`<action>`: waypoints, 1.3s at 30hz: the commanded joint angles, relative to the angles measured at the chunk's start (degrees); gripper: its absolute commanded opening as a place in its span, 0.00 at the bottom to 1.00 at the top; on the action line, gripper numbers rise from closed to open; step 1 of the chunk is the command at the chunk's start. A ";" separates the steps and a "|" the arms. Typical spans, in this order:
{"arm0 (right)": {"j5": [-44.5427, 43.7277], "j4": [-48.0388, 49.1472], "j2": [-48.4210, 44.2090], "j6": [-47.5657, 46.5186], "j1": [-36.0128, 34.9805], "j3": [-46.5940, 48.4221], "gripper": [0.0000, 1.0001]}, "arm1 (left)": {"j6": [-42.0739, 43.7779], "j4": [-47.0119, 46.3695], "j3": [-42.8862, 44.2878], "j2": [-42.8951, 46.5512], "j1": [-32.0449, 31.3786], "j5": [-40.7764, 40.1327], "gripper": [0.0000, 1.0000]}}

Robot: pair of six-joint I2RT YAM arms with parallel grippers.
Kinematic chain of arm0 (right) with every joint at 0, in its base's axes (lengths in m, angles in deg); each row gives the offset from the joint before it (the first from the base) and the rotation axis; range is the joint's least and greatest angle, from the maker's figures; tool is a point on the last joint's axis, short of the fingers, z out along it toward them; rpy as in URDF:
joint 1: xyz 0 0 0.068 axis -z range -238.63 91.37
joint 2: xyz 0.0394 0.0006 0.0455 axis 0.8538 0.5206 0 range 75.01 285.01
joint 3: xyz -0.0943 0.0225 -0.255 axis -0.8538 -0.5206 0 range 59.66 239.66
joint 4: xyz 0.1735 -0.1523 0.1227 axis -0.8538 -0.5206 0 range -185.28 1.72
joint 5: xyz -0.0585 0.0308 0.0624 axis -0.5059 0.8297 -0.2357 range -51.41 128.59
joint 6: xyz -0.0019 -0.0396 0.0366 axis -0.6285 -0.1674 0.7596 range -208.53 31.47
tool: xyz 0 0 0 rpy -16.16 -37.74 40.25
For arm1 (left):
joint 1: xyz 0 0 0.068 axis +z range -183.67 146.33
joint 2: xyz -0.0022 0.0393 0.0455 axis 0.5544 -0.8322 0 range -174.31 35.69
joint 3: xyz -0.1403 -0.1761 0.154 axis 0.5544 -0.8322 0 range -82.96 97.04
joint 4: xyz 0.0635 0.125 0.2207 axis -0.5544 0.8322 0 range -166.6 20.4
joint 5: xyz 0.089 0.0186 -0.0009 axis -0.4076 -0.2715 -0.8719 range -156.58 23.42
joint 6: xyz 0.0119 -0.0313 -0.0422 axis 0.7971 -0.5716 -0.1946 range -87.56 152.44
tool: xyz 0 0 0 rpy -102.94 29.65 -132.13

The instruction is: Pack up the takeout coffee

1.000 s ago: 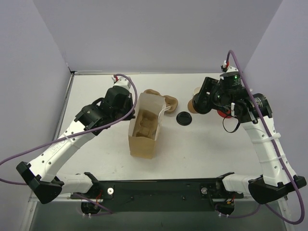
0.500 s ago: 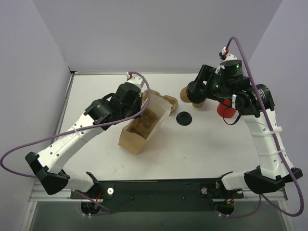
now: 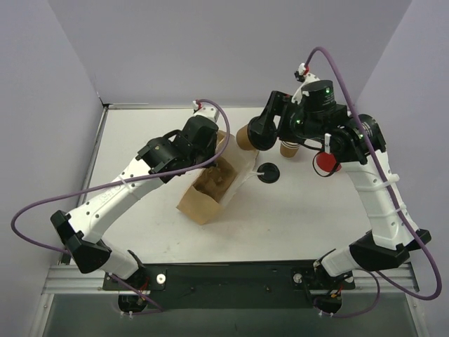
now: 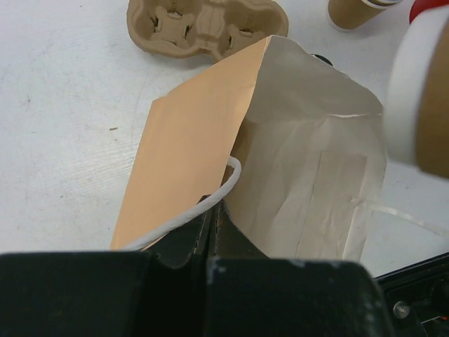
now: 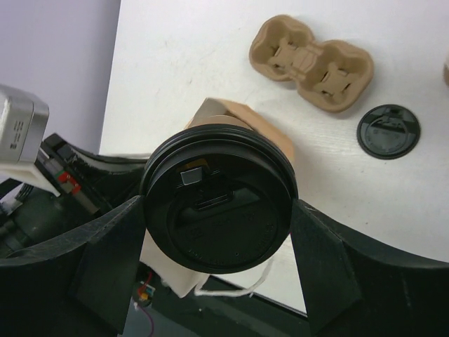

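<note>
The white-shelled, black-jointed left arm [image 3: 105,200] and right arm [image 3: 380,203] are carrying looping purple cables [image 3: 321,48]; a small green light [image 3: 325,90] is glowing on the right's black wrist housing, and the right gripper [image 5: 219,210] is showing matte black angular fingers [image 5: 105,267]

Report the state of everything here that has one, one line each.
left gripper: shut on the paper bag's edge.
right gripper: shut on the takeout coffee.
takeout coffee: lidded, held in the air, not yet in the bag.
paper bag: tilted, mouth open.
loose black lid: flat on the table, on no cup.
cup carrier: on the table, empty.
</note>
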 commanded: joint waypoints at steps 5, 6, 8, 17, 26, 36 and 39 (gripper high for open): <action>2.96 -1.77 2.34 2.54 -4.17 1.85 0.49 | -7.76 2.27 5.41 -0.94 -0.34 -4.36 0.00; 2.88 -2.38 2.34 2.45 -4.44 1.68 0.49 | -9.50 2.53 5.50 -0.94 -0.42 -4.80 0.00; 3.22 -2.91 2.69 2.63 -4.79 1.50 0.49 | -11.27 2.88 6.03 -1.29 -0.68 -5.68 0.00; 2.79 -7.57 6.20 1.58 -5.58 4.49 0.48 | -26.20 6.41 9.38 -5.42 -4.28 -12.09 0.00; -1.69 -16.01 12.09 -1.67 -6.37 13.61 0.48 | -35.36 2.45 4.19 -4.55 -6.75 -15.43 0.00; -3.89 -18.56 15.08 -2.65 -4.88 21.35 0.48 | -33.60 1.29 3.83 -4.10 -7.63 -15.35 0.00; -3.45 -17.51 16.31 -2.21 -4.88 22.24 0.48 | -33.51 0.68 3.74 -4.02 -7.89 -15.09 0.00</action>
